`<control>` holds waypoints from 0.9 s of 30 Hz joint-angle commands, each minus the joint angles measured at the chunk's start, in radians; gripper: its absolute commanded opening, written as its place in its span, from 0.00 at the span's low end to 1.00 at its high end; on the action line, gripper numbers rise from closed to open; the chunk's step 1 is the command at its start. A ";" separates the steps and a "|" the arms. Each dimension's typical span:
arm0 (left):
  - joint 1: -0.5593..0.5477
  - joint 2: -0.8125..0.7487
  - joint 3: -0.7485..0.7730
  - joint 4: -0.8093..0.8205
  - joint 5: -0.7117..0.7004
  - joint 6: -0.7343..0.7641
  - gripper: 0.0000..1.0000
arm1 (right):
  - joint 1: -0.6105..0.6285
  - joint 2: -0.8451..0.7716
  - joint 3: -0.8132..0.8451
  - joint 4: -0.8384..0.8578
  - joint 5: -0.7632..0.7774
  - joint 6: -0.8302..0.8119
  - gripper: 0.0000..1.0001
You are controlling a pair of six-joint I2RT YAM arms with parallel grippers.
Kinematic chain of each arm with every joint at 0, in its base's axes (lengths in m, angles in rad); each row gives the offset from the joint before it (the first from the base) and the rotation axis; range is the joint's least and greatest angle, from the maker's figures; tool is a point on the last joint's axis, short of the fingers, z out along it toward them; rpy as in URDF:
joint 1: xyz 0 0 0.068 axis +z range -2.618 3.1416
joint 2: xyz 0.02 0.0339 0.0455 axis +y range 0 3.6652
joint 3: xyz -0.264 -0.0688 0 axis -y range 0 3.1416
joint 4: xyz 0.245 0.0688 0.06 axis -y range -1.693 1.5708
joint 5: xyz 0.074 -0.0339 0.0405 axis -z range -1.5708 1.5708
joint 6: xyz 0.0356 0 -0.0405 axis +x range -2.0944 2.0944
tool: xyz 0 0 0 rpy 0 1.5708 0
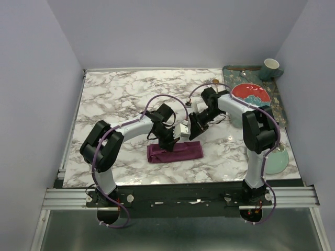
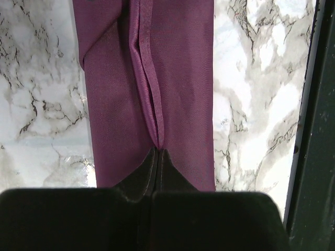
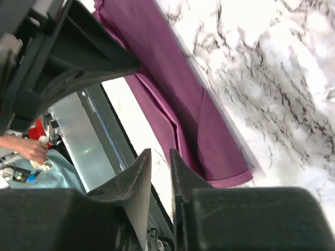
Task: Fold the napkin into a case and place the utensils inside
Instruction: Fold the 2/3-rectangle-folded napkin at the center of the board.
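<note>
The plum-purple napkin (image 1: 175,151) lies folded into a long narrow strip on the marble table, near the front middle. In the left wrist view a raised ridge of hem (image 2: 146,78) runs down the strip's middle. My left gripper (image 2: 158,150) is shut, its tips pinching the lower end of that ridge. It stands over the strip's middle. My right gripper (image 3: 160,156) hovers just right of the left one (image 1: 196,128), jaws a narrow gap apart with nothing between them. The napkin (image 3: 178,94) lies beyond its tips. A small gold spoon lies just left of the tray at the back right.
A dark green tray (image 1: 280,110) at the back right carries a red plate (image 1: 251,93) and a teal cup (image 1: 270,68). A pale green plate (image 1: 276,159) sits at the right front by the right arm. The left arm's dark wrist (image 3: 63,63) crowds the right wrist view.
</note>
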 commanded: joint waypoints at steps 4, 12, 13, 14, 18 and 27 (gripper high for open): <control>-0.009 -0.020 0.016 -0.014 -0.012 0.025 0.00 | 0.015 0.076 0.038 0.059 0.077 0.070 0.19; -0.009 -0.028 0.031 -0.017 -0.007 0.015 0.00 | 0.056 0.109 -0.006 0.112 0.189 0.089 0.09; -0.009 -0.031 0.034 -0.019 -0.007 0.015 0.00 | 0.059 0.113 -0.011 0.114 0.210 0.086 0.09; -0.009 -0.032 0.037 -0.020 -0.006 0.009 0.00 | 0.064 0.118 -0.014 0.118 0.224 0.083 0.08; 0.001 -0.028 0.056 -0.023 0.001 -0.013 0.00 | 0.067 0.130 -0.032 0.126 0.287 0.052 0.07; 0.044 0.037 0.141 -0.043 -0.006 -0.008 0.00 | 0.067 0.136 -0.040 0.135 0.339 0.013 0.06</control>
